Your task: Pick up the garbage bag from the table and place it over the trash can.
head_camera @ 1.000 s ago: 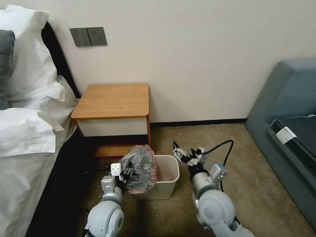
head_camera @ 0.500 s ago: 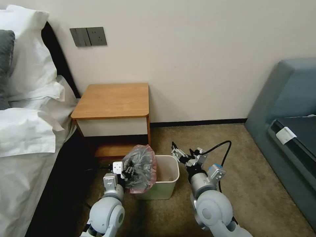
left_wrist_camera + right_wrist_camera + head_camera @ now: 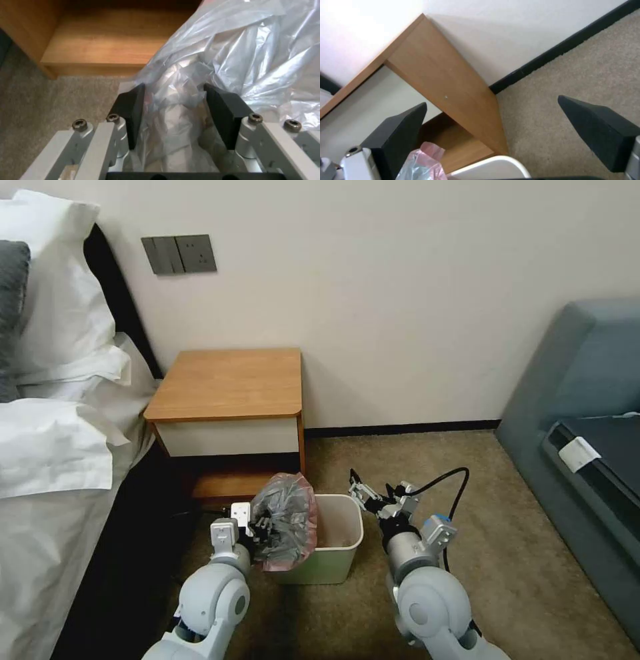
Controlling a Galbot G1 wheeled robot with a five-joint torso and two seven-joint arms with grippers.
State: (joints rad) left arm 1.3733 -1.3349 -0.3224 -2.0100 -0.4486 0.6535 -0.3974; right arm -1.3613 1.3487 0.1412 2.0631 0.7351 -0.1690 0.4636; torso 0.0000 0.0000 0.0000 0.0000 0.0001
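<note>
1. I'm closing my left gripper around the garbage bag (image 3: 285,520), its pads (image 3: 131,112) still apart around gathered film, over the trash can's (image 3: 337,570) rim at nine o'clock.
2. My right gripper (image 3: 360,493) is hovering at the bin's three o'clock, jaws spread wide and gripping nothing.
3. The table (image 3: 230,383) at twelve o'clock is sitting bare.
4. I'm judging the film light, limp and slippery; I'd pinch the pinkish edge (image 3: 431,150).

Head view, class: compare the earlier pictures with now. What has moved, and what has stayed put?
The left gripper, closing around the garbage bag, has edged slightly right, toward the trash can. The right gripper, open beside the can, drifted a little lower. Table and can are unchanged.
</note>
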